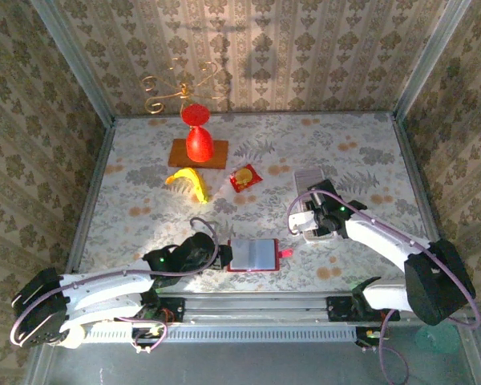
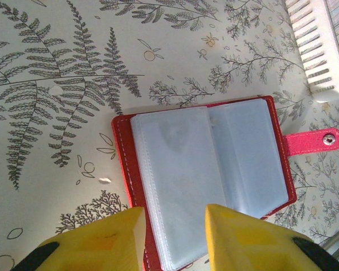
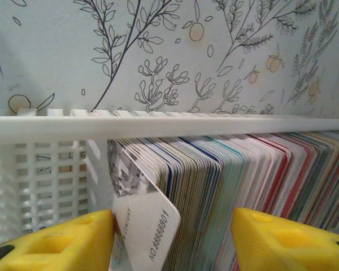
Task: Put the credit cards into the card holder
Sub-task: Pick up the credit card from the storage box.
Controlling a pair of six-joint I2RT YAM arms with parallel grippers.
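From above, the flower-patterned counter [image 1: 361, 160] carries at its far side a red vase [image 1: 198, 140] upright on a brown board [image 1: 216, 157]. A banana [image 1: 188, 180] and a red sachet [image 1: 244, 177] lie a little nearer, well apart from both arms. The white basket [image 1: 303, 226] sits right of centre, partly covered in that view by the right arm's wrist. The right wrist camera looks into it: the credit cards [image 3: 226, 175] stand on edge in a tight row behind its slatted rim. The card holder [image 1: 252, 255] lies open and flat near the front edge, between the two arms. The left wrist view shows its pale clear sleeves, and its strap [image 2: 313, 141] with a snap pointing toward the basket, apart from it. The left pincer [image 2: 175, 210] has its yellow fingers partway apart, astride the holder's near edge with sleeves between them; whether they pinch cannot be told. The right pincer [image 3: 172, 217] stands wide over the row. The front card [image 3: 147, 226] leans out just beside one finger, and nothing is clamped.
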